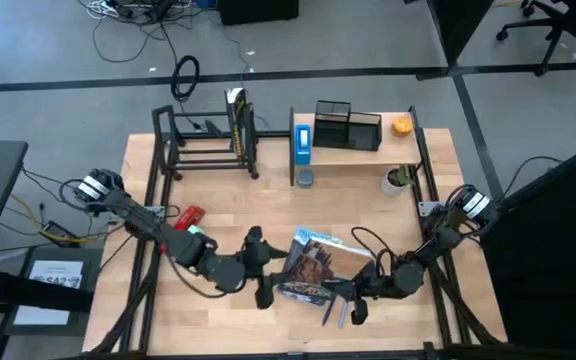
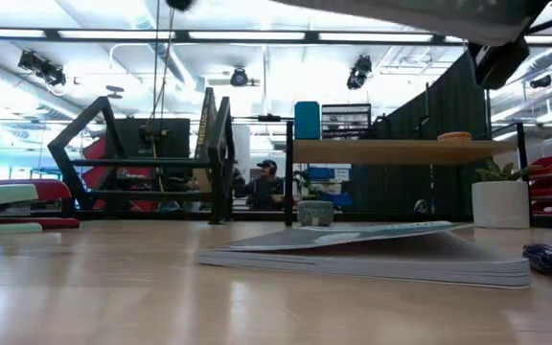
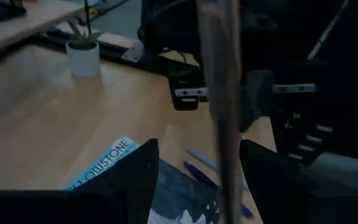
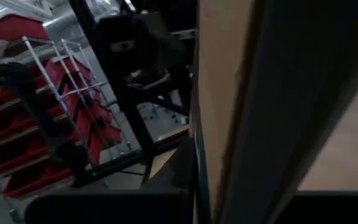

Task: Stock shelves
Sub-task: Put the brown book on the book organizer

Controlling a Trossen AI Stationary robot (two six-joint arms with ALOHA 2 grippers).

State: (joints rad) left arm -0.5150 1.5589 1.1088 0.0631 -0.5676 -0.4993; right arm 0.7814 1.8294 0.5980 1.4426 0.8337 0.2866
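your black tube rack stands at the back left of the table, with one thin yellow-edged item upright against its right side. the wood-board shelf sits just right of it, holding a blue box, a mesh organizer and an orange thing.

the stock you are after is the magazine stack, lying flat at the front centre. judge it as light, floppy and glossy: it will sag and slide if pinched at a corner, so take it at the spine edge or midway along a long side.

your left gripper sits at the stack's left edge, fingers spread wide with the edge of another, raised magazine between them. your right gripper hangs at the stack's right edge beside the pens; i cannot tell how it is set.

the tabletop is smooth pale wood, likely slick under paper. a small potted plant and a grey puck stand in front of the shelf. a red thing lies to the left. beyond the table, a person sits in the room.
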